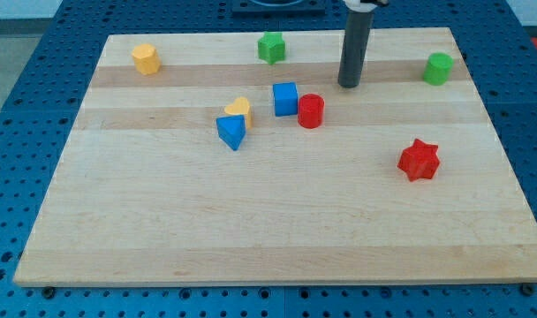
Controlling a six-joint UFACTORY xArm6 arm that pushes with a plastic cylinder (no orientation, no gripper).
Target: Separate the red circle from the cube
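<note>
Near the table's top edge, my tip [349, 85] sits just up-right of the red cylinder [310, 111], which touches the blue cube [285, 99]; a bare rod, holding nothing.

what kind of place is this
Likely a robotics lab bench: a wooden board lies on a blue perforated table, and my tip stands among small blocks such as the red circle.

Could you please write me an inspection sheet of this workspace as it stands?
Surface: wooden board, flat.
Job's things: red circle right beside blue cube, on its right.
Clutter: blue triangle against yellow heart; red star; yellow block; green star; green block.
Pincer: none; my tip stands up and right of the red circle, apart.
Cables: nothing seen.
Surroundings: blue perforated table.
</note>
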